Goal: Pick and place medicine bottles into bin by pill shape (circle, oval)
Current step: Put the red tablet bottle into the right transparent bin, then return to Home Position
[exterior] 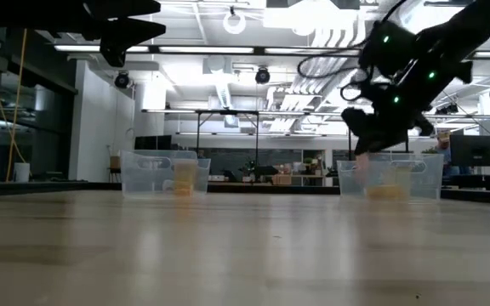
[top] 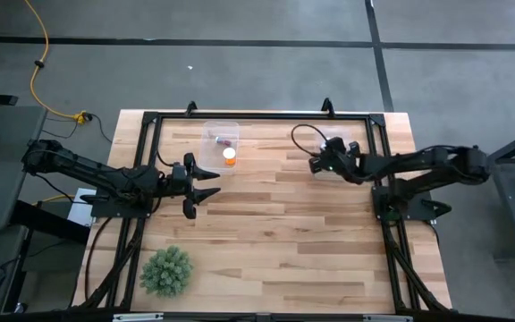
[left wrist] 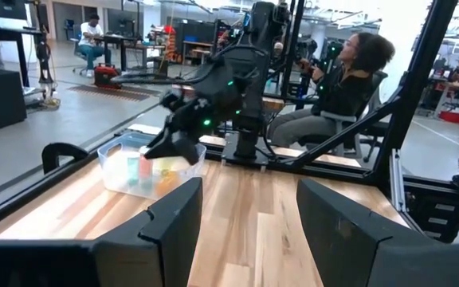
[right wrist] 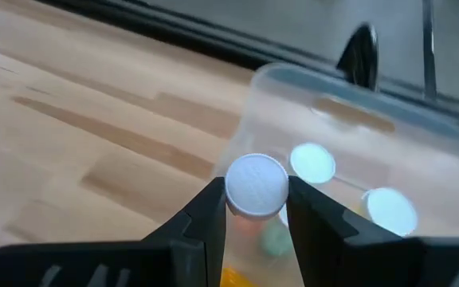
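Right end effector (right wrist: pixel 255 209) grips a bottle (right wrist: pixel 256 186) by its cap over the two o'clock bin (right wrist: pixel 357 119), poised to drop; left end effector (top: pixel 206 185) waits open.

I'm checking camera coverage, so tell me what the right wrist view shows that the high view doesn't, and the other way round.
Only the right wrist view shows the right gripper shut on a white-capped bottle, poised over the right bin with two more white caps inside. Only the high view shows the left gripper open and empty, the left bin holding an orange bottle, and the green plant. Both show the wooden table and the right arm at its bin.
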Action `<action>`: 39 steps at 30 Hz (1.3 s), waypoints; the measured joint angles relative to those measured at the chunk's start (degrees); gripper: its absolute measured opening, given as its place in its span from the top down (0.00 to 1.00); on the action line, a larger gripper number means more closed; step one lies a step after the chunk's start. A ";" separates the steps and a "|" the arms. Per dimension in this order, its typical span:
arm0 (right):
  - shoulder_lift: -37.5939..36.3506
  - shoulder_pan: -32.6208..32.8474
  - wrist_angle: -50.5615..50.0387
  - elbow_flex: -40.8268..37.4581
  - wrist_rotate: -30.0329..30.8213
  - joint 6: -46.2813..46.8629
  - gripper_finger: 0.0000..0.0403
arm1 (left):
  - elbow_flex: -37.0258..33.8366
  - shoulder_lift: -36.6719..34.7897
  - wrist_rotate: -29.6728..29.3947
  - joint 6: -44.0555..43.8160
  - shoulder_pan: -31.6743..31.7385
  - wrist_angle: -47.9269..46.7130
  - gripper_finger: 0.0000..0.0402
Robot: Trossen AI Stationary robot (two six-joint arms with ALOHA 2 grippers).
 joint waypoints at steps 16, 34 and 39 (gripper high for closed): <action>5.33 -4.54 1.43 0.04 -6.60 2.23 0.75 | 0.00 0.01 0.00 -0.36 0.00 0.00 0.51; 5.35 -4.49 1.46 0.04 -7.13 2.11 0.66 | 0.00 0.00 0.02 -0.36 0.00 0.00 0.51; 5.31 -4.47 0.97 0.17 -5.72 0.87 0.52 | 0.00 0.00 0.00 -0.24 0.02 0.00 0.51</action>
